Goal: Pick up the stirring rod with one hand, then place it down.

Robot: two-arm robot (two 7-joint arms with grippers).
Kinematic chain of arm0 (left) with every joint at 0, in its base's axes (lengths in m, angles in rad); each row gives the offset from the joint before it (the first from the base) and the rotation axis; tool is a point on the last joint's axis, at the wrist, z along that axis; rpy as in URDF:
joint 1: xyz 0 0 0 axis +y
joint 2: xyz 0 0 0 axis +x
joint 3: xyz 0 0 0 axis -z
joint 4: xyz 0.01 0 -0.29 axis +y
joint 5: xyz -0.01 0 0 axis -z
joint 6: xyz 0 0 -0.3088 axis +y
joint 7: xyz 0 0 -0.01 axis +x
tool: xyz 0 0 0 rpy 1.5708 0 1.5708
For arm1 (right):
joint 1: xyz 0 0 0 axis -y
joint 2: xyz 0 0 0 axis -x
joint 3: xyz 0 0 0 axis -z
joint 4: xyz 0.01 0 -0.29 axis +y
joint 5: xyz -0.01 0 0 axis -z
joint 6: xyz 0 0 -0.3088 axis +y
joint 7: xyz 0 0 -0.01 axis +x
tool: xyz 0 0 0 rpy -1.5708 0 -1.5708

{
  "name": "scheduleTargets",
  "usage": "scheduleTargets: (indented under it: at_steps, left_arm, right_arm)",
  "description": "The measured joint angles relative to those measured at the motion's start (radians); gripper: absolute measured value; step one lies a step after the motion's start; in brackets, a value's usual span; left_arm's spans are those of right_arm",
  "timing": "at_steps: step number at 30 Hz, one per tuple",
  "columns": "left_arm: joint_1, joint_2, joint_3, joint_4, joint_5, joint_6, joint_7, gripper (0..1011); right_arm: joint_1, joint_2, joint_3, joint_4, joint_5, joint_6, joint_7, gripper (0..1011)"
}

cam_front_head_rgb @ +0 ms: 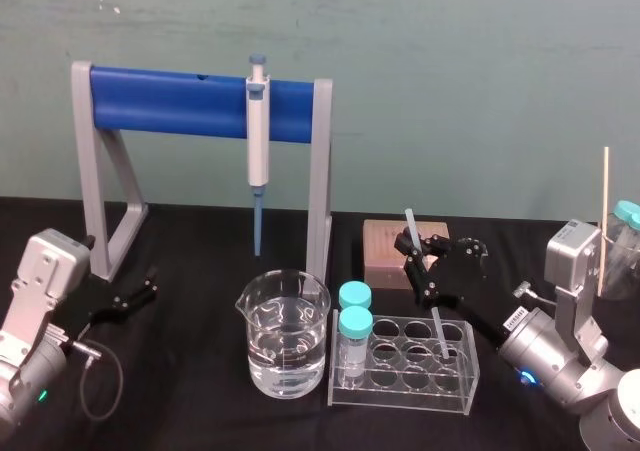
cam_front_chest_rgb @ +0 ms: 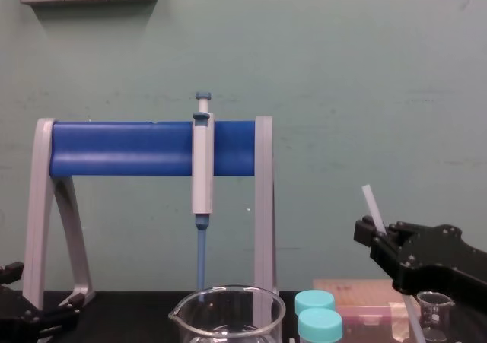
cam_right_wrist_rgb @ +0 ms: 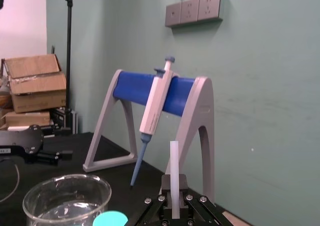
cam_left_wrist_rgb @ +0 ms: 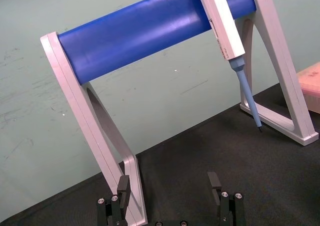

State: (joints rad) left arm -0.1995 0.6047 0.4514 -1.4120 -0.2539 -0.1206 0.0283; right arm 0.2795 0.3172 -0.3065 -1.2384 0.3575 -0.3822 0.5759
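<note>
1. One right claw (cam_front_head_rgb: 420, 259) was above the rear right of the rack, closed on the stirring rod.
2. One stirring rod (cam_front_head_rgb: 434, 323) was held tilted. Its top stood clear above the claw's fingers and its lower end reached down into the rack (cam_front_head_rgb: 455, 376). Which well it entered could not be told.
3. One left claw (cam_front_head_rgb: 140, 293) sat low at the left of the tabletop (cam_front_head_rgb: 200, 411) with its fingers spread apart and nothing between them.
4. One rack carried two teal-capped vials (cam_front_head_rgb: 354, 323) at its left end.
5. One beaker (cam_front_head_rgb: 283, 336) holding clear liquid stood just left of the rack.
6. One pipette (cam_front_head_rgb: 258, 141) hung on one blue-barred stand (cam_front_head_rgb: 170, 99) behind.
</note>
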Motion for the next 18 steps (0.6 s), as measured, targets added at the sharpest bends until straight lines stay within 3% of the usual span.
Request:
scheduleTargets:
  at_steps: [18]
  left_arm:
    - [0.000,0.000,0.000,0.000,0.000,0.000,0.000,1000]
  right_arm:
    - [0.022,0.010,-0.022,0.041,-0.010,0.045,-0.001,66]
